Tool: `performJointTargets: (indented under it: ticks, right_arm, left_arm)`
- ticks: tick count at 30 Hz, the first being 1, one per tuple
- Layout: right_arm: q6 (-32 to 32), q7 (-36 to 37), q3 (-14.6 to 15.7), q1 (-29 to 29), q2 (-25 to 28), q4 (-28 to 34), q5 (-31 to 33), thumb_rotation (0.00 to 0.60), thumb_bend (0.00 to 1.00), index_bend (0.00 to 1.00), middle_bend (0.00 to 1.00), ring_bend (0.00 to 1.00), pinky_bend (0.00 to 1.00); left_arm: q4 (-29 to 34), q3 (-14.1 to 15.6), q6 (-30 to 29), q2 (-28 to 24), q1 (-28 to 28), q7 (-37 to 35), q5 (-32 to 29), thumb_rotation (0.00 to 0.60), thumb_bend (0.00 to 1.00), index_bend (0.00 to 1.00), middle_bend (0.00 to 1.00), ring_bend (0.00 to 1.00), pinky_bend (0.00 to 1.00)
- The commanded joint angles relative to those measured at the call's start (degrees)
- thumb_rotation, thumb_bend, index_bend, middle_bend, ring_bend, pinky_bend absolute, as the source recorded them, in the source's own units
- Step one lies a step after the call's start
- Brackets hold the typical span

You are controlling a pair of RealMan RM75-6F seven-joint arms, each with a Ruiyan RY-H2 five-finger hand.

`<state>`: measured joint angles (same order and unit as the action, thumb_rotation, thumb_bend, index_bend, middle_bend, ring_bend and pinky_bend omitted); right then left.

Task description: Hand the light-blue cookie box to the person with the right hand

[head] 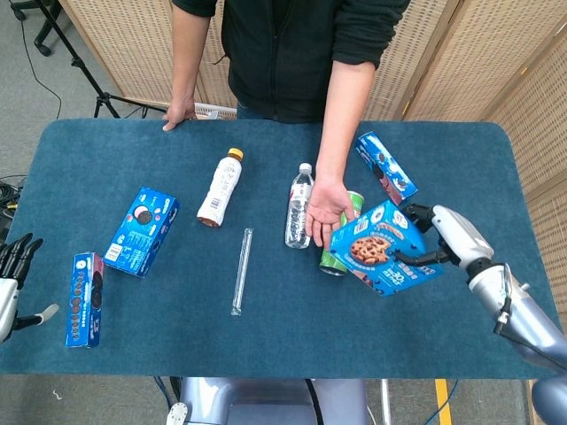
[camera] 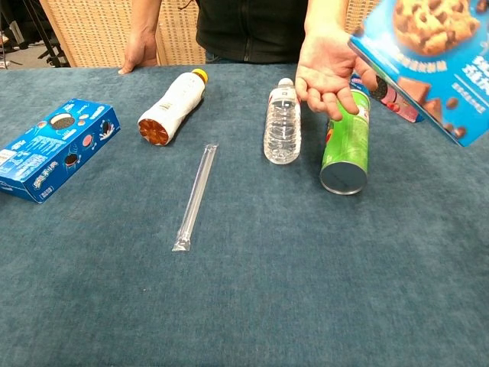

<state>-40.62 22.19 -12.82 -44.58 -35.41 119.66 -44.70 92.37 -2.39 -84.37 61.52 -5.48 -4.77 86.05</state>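
My right hand (head: 440, 237) grips the light-blue cookie box (head: 383, 248) by its right end and holds it tilted above the table. The box's left edge is close to the person's open palm (head: 326, 210), which hovers over the green can (head: 340, 237). In the chest view the cookie box (camera: 432, 53) fills the top right corner, just right of the person's hand (camera: 327, 70); my right hand itself is out of that frame. My left hand (head: 12, 274) is held open above the table's left part, holding nothing.
On the blue table (head: 275, 319) lie a water bottle (head: 299, 205), a white drink bottle (head: 220, 187), a clear straw (head: 241, 270), two dark-blue cookie boxes (head: 142, 230) (head: 85, 298) at the left, and another box (head: 386, 167) at the back right. The person's other hand (head: 178, 112) rests on the far edge.
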Motion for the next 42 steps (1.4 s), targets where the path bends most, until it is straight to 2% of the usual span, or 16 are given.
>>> performJointTargets:
  ticks: [1, 6, 9, 13, 19, 26, 35, 36, 38, 40, 41, 42]
  right_arm:
    - [11.6, -2.8, -1.9, -14.9, 4.0, 2.0, 25.4, 0.6, 1.0, 0.69, 0.7, 0.58, 0.36]
    - [15.0, -2.3, -0.2, -21.4, 3.9, 0.7, 37.3, 0.6, 1.0, 0.7, 0.72, 0.6, 0.37]
    - [14.8, -3.0, 1.7, -25.2, 2.7, -0.2, 42.5, 0.6, 1.0, 0.7, 0.72, 0.6, 0.37]
    - [10.0, -5.0, 4.0, -31.0, -1.9, -2.1, 49.9, 0.6, 1.0, 0.7, 0.72, 0.6, 0.37]
    - [1.0, -13.0, 7.5, -38.0, -9.0, -5.3, 59.3, 0.6, 1.0, 0.7, 0.72, 0.6, 0.37]
    - [-2.0, -17.6, 6.9, -39.1, -14.2, -9.1, 65.0, 0.6, 1.0, 0.7, 0.72, 0.6, 0.37]
    - [-4.7, -20.9, 3.9, -36.8, -17.7, -12.3, 67.7, 0.6, 1.0, 0.7, 0.71, 0.6, 0.37]
    - [-4.5, -20.9, 3.4, -36.3, -17.9, -12.4, 67.4, 0.6, 1.0, 0.68, 0.67, 0.58, 0.37]
    - [-3.3, -19.7, 1.5, -34.3, -18.0, -12.3, 65.3, 0.6, 1.0, 0.56, 0.51, 0.43, 0.37]
    - [-2.5, -17.9, -0.5, -32.1, -18.1, -12.0, 62.6, 0.6, 1.0, 0.34, 0.23, 0.16, 0.28]
    - [-2.6, -17.4, -1.0, -31.4, -18.1, -11.9, 61.6, 0.6, 1.0, 0.25, 0.13, 0.06, 0.21]
    - [-3.1, -17.0, -1.6, -30.7, -18.3, -11.8, 60.7, 0.6, 0.98, 0.21, 0.08, 0.02, 0.18]
  left_arm:
    - [-0.1, -0.1, 0.2, -0.3, 0.0, -0.7, -0.4, 0.6, 0.0, 0.0, 0.0, 0.0, 0.0]
    - [-0.2, -0.1, 0.4, -0.4, -0.1, -0.9, -0.4, 0.6, 0.0, 0.0, 0.0, 0.0, 0.0]
    - [-0.3, -0.1, 0.6, -0.3, -0.2, -0.8, -0.5, 0.6, 0.0, 0.0, 0.0, 0.0, 0.0]
    - [-0.4, -0.1, 0.9, -0.2, -0.3, -0.5, -0.8, 0.6, 0.0, 0.0, 0.0, 0.0, 0.0]
    - [-0.6, -0.4, 1.5, 0.0, -0.5, -0.4, -1.6, 0.6, 0.0, 0.0, 0.0, 0.0, 0.0]
    - [-0.8, -0.6, 2.6, 0.2, -1.0, 0.0, -2.5, 0.6, 0.0, 0.0, 0.0, 0.0, 0.0]
    - [-1.1, -0.8, 3.5, 0.4, -1.4, 0.1, -3.3, 0.6, 0.0, 0.0, 0.0, 0.0, 0.0]
    - [-1.1, -0.8, 3.5, 0.4, -1.4, 0.2, -3.3, 0.6, 0.0, 0.0, 0.0, 0.0, 0.0]
    - [-1.0, -0.7, 3.5, 0.4, -1.4, 0.3, -3.3, 0.6, 0.0, 0.0, 0.0, 0.0, 0.0]
    - [-1.0, -0.7, 3.4, 0.4, -1.4, 0.4, -3.3, 0.6, 0.0, 0.0, 0.0, 0.0, 0.0]
    - [-1.0, -0.7, 3.4, 0.5, -1.4, 0.5, -3.3, 0.6, 0.0, 0.0, 0.0, 0.0, 0.0]
    - [-0.9, -0.7, 3.4, 0.5, -1.3, 0.5, -3.3, 0.6, 0.0, 0.0, 0.0, 0.0, 0.0]
